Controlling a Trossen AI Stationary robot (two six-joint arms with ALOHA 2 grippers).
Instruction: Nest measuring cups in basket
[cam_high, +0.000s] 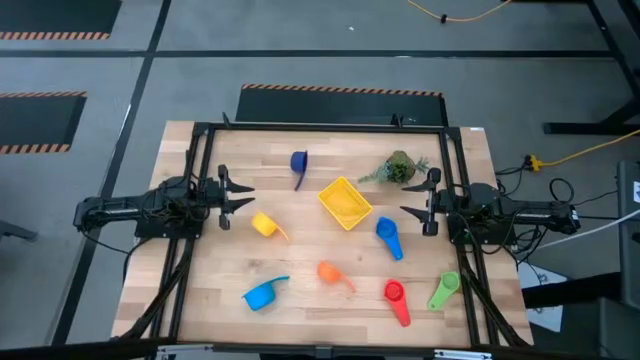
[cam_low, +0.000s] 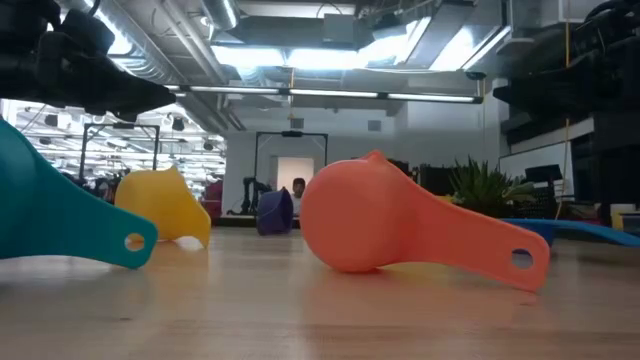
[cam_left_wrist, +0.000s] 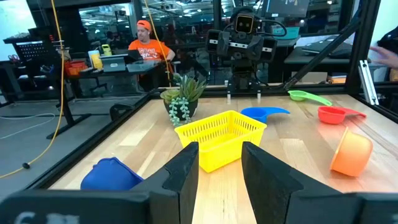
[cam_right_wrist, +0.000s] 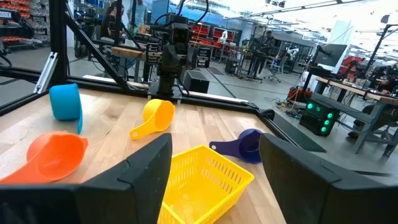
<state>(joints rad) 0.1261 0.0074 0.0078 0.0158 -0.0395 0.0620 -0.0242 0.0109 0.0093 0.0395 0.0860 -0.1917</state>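
Note:
Several measuring cups lie scattered on the wooden table around the yellow basket (cam_high: 345, 203): dark blue (cam_high: 299, 163), yellow (cam_high: 265, 224), light blue (cam_high: 262, 293), orange (cam_high: 331, 272), blue (cam_high: 388, 236), red (cam_high: 395, 297) and green (cam_high: 444, 290). Each cup rests on the tabletop, apart from the others. The basket is empty. My left gripper (cam_high: 238, 198) hovers open to the left of the basket, and my right gripper (cam_high: 415, 203) hovers open to its right. Both point at the basket (cam_left_wrist: 219, 135) (cam_right_wrist: 202, 180) and touch nothing.
A green leafy plant sprig (cam_high: 400, 168) sits near the table's far right, beside the right gripper. A black frame rail (cam_high: 320, 127) runs round the table's edges. A person in orange (cam_left_wrist: 146, 46) sits in the room beyond the table.

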